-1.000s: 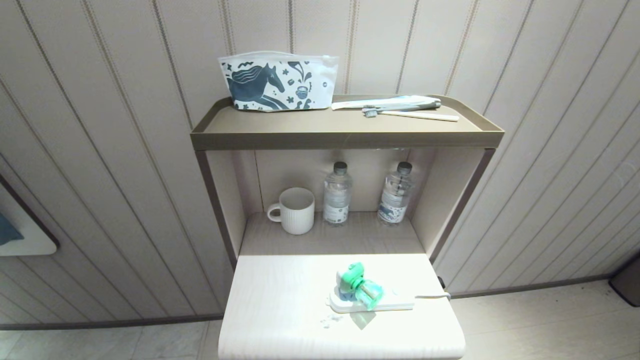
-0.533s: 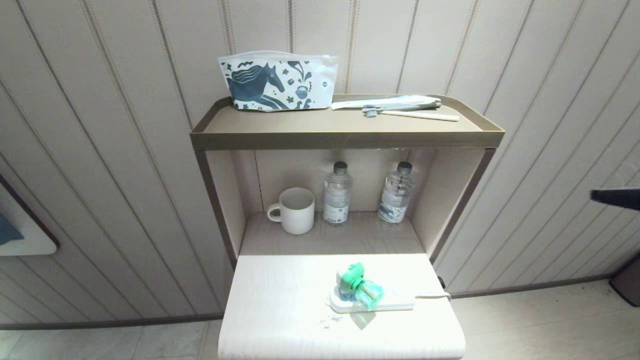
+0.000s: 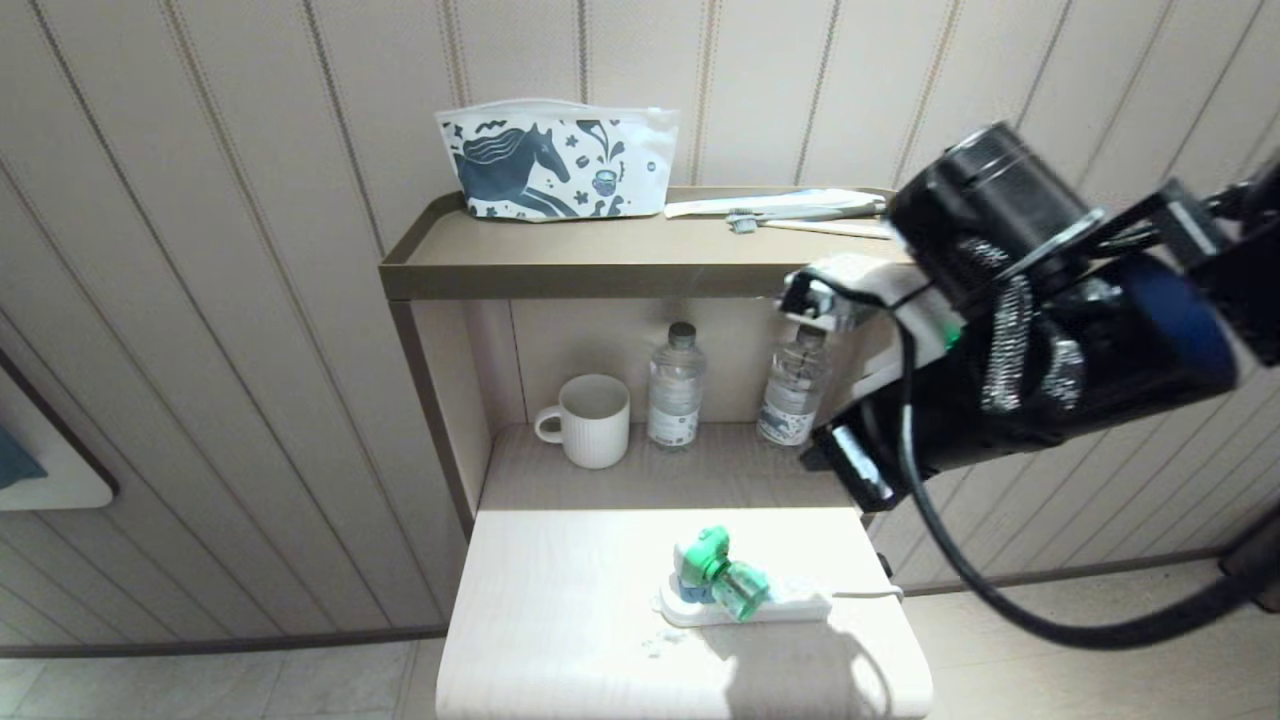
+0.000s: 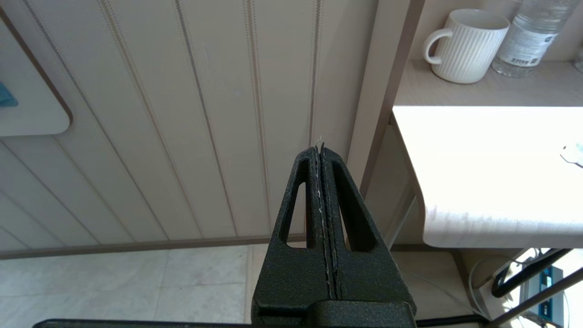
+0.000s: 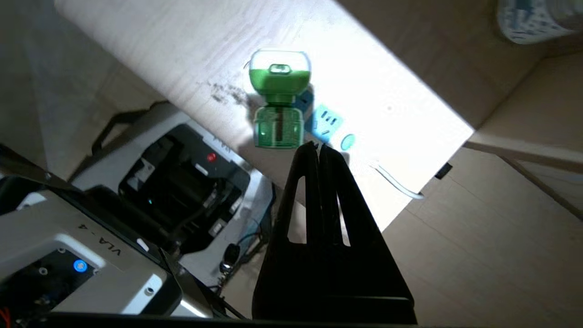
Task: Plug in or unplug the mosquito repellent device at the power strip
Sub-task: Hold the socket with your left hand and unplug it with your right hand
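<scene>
The right gripper [image 5: 317, 146] is pressed closed and empty, raised above the table's [image 3: 560, 620] right end, apart from the device [image 3: 718, 580] plugged into the strip [image 3: 790, 606], whose cord [image 3: 868, 594] runs off the right edge. The left gripper [image 4: 321, 150], also closed, hangs low beside the table's left side. Behind stand 1 mug [image 3: 590, 420] and 2 bottles [image 3: 675, 400]; above, a shelf [image 3: 600, 265] holds a pouch [image 3: 555, 160]. Panelled wall, tiled floor. 1 second ago no arm was in the head view; now the right arm fills its right side and shades the table.
</scene>
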Robot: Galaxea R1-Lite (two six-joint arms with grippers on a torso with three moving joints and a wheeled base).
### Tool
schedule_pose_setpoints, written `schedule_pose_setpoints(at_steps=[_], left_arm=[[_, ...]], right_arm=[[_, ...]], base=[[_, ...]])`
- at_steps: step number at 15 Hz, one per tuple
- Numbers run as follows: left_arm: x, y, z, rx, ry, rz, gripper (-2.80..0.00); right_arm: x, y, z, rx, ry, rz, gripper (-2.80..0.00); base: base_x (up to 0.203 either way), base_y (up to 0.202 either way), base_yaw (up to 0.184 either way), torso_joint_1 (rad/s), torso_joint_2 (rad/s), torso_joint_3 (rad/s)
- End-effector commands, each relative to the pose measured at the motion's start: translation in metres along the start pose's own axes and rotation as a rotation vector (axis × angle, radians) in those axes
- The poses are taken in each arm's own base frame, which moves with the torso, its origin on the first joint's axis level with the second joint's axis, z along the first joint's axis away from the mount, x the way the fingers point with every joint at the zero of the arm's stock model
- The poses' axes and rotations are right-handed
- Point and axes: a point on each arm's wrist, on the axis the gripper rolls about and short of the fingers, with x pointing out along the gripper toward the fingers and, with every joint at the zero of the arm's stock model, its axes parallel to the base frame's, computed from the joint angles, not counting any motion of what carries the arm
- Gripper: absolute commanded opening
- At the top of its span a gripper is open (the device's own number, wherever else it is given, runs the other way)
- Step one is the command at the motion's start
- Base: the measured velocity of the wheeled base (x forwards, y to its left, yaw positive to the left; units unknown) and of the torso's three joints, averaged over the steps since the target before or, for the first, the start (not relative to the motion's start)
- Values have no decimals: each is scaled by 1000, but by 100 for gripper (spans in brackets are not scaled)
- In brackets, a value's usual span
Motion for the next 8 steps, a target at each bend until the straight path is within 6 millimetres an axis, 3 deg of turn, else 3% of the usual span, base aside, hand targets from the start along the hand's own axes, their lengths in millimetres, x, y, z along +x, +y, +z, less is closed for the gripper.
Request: schedule_pose_setpoints(at_steps=[1,4,5,8], left_arm=[[0,0,0,1,2,0,-280],[0,0,0,-2,2,0,-280],[0,0,0,-2,2,0,-280],[0,0,0,-2,2,0,-280]], right_arm=[[43,16,1,-71,112,25,-280],[64,19,-3,-94,169,25,-280],[65,20,-3,-105,168,22,0],[68,20,1,-134,164,2,0]], base=[[0,0,0,0,0,0],[0,0,0,0,0,0],[0,0,0,0,0,0],[0,0,0,0,0,0]])
